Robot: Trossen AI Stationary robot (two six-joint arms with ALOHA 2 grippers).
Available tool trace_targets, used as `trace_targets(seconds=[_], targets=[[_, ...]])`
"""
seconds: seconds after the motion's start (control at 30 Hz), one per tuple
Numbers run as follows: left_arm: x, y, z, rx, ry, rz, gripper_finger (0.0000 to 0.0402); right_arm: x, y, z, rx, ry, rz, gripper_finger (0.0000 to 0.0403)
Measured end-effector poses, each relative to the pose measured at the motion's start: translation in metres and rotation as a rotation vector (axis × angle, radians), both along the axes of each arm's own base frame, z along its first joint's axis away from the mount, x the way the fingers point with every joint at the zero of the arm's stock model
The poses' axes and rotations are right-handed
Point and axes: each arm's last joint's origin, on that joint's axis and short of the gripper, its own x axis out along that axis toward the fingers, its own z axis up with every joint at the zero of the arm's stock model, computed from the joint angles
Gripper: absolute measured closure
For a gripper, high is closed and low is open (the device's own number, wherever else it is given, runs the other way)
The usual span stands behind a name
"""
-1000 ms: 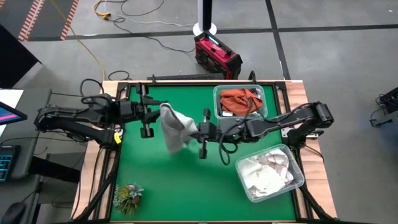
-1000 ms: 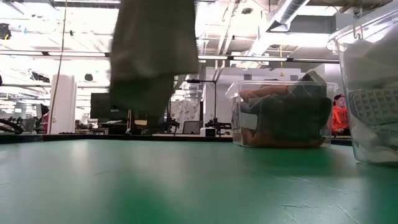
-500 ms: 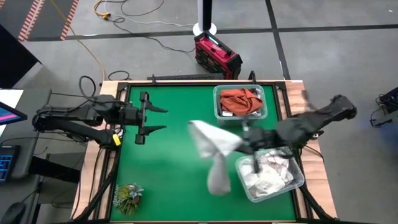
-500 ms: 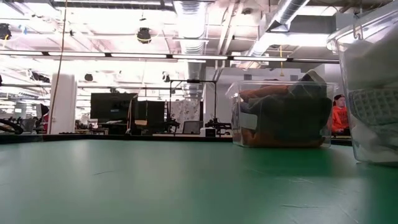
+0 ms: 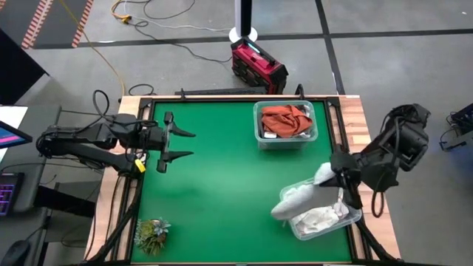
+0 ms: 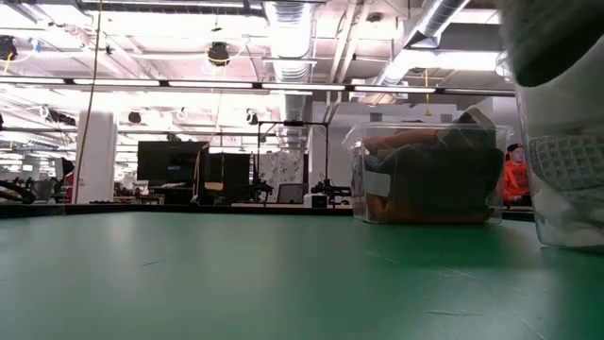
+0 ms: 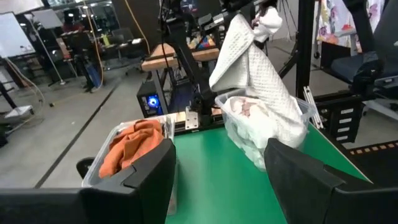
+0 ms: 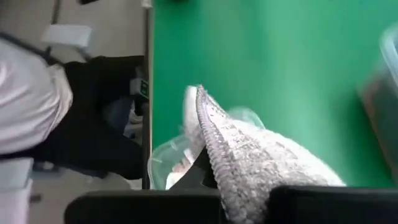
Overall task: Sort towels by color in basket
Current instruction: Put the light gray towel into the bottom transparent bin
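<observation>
Right claw: your right claw [image 5: 336,171] now sits over the near-right corner of the bench [image 5: 214,185], clamped on the white towel [image 5: 299,198]. Half a second ago it was out over the middle of the green mat with the cloth swinging free.

White towel: it hangs from that claw and drapes over the rim of the near clear bin [image 5: 353,214], its lower end just past the bin's inner edge. In the left wrist view you see it dangling above the bin [image 7: 252,81]. A second ago it was stretched between both claws.

Near clear bin: it holds the other white and pale cloths [image 5: 319,219].

Far clear bin: your rust-orange towel [image 5: 287,118] lies in the far clear bin [image 5: 259,129], where it was before.

Left claw: your left claw [image 5: 168,140] waits at the left side of the bench with its fingers spread apart, gripping nothing, much as half a second ago.

Green tuft: the leafy tuft [image 5: 151,235] lies at the near-left corner, unmoved.
</observation>
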Motion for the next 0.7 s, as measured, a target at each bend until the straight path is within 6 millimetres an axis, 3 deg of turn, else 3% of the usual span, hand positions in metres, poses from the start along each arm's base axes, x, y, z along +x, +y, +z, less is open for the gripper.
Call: trace_targets(seconds=[0.23,0.5,0.6,0.7], targets=[[0.0,0.0,0.0,-0.001,0.0,0.004,0.0166,-0.028,-0.009,-0.002,0.229,0.337,-0.092,0.0383],[0.0,0.0,0.0,-0.001,0.001,0.016,0.0166,-0.046,-0.028,0.018,0.385,0.297,-0.171,0.0383],[0.0,0.0,-0.001,-0.004,0.015,0.016,0.0166,-0.041,-0.029,0.018,0.349,0.248,-0.208,0.0383],[0.0,0.0,-0.004,-0.003,0.042,0.016,0.0166,-0.024,-0.018,0.009,0.255,0.254,-0.204,0.0383]])
